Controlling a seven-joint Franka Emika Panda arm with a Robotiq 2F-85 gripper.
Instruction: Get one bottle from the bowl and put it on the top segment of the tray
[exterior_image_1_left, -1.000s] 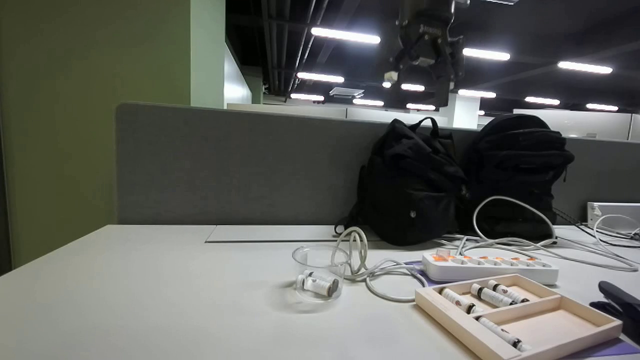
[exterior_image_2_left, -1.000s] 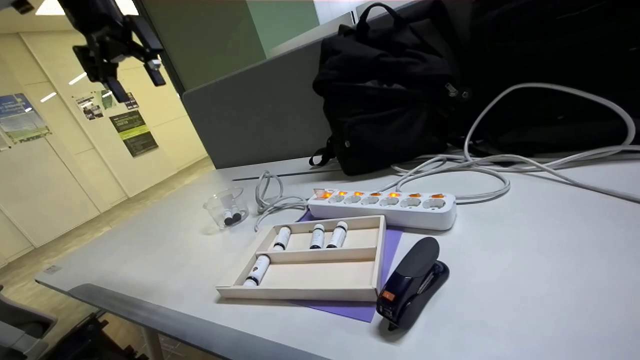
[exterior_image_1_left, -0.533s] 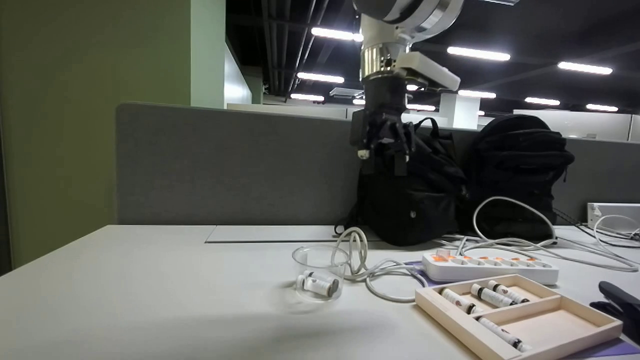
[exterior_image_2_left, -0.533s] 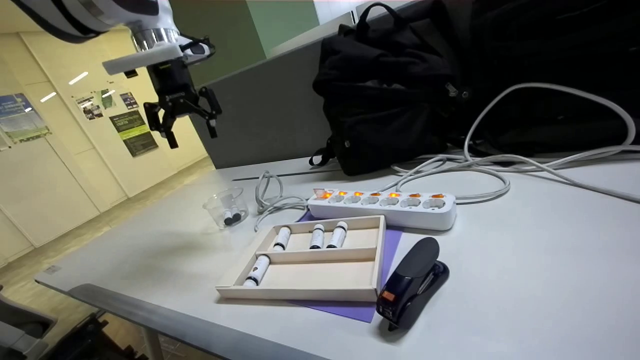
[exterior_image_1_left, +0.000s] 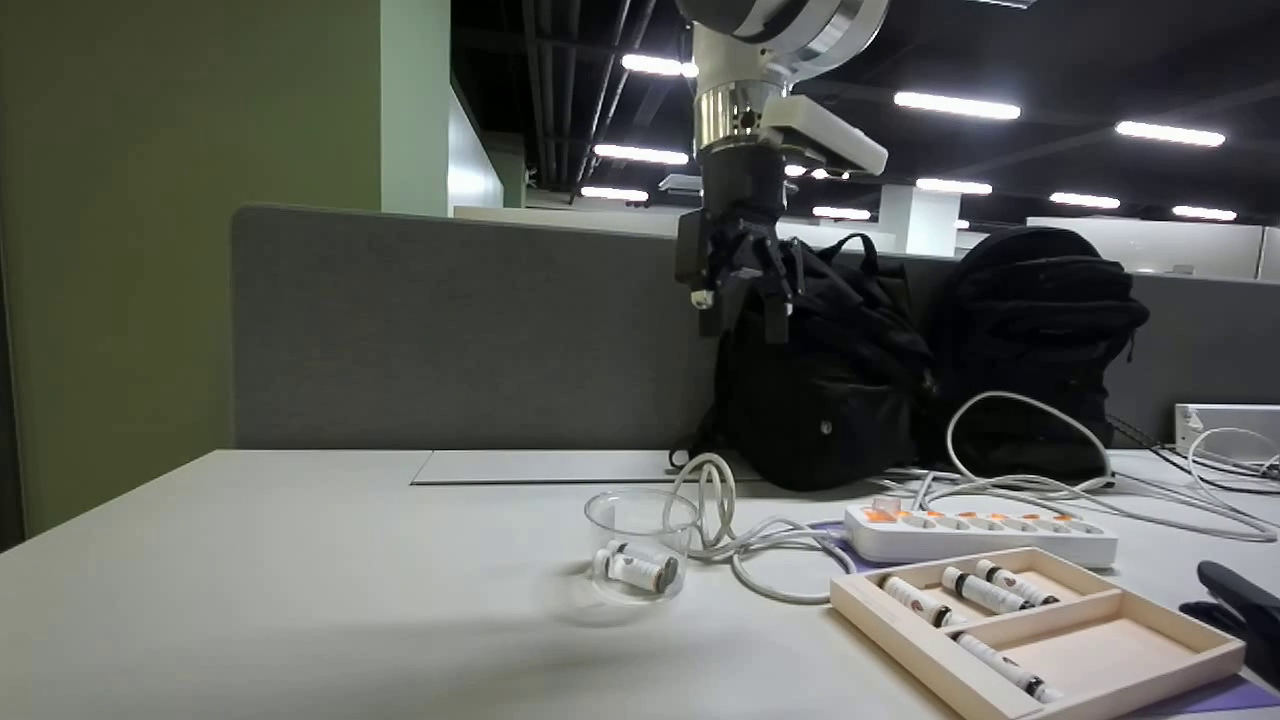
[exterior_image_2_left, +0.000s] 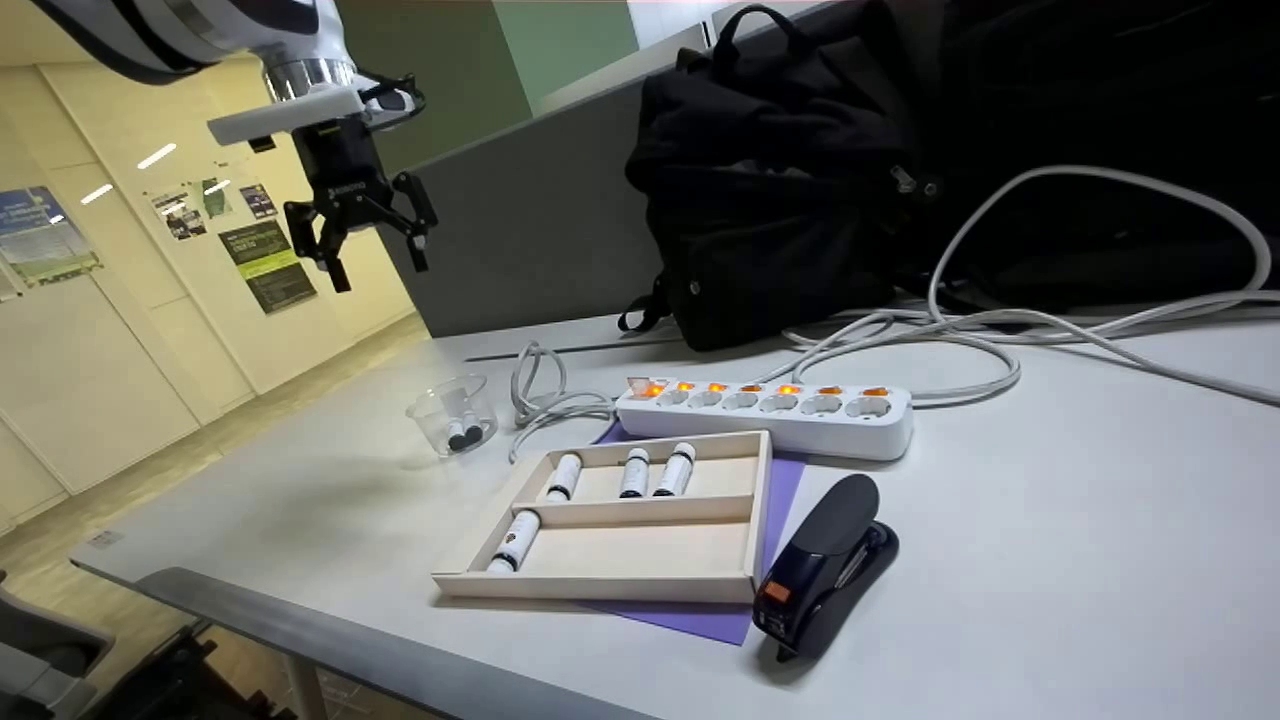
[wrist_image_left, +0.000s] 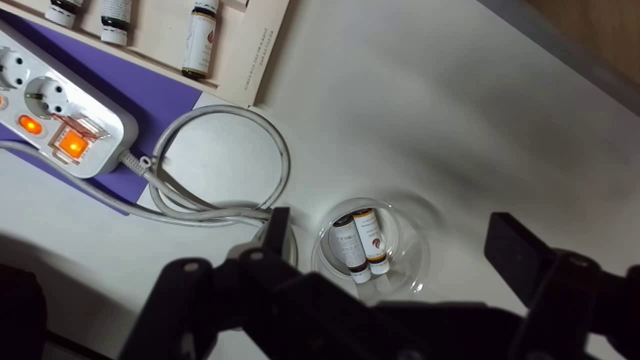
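Note:
The clear round bowl (exterior_image_1_left: 622, 528) stands on the white table in both exterior views (exterior_image_2_left: 432, 408). Two small white-labelled bottles (wrist_image_left: 370, 236) lie side by side in it, white caps toward the lower edge in the wrist view. The light tan tray (exterior_image_2_left: 600, 588) stands beside the bowl. Its segment beside the power strip holds three bottles (exterior_image_2_left: 634, 474); the other large segment holds one bottle (exterior_image_2_left: 516, 540). My gripper (exterior_image_1_left: 743, 322) is open and empty, pointing down, high above the table. In the wrist view the bowl (wrist_image_left: 419, 250) shows between the open fingers (wrist_image_left: 395, 237).
A white power strip (exterior_image_2_left: 765, 418) stands behind the tray, with coiled cable (exterior_image_1_left: 710, 520) close to the bowl. A purple sheet (exterior_image_2_left: 700, 622) lies under the tray. A black stapler (exterior_image_2_left: 828, 565) lies beside it. Black backpacks (exterior_image_1_left: 820, 380) lean against the grey partition (exterior_image_1_left: 480, 330).
My gripper has come down from much higher and moved across to above the bowl's area, mostly in the earlier half second. It stays open. The bowl, bottles and tray have not moved.

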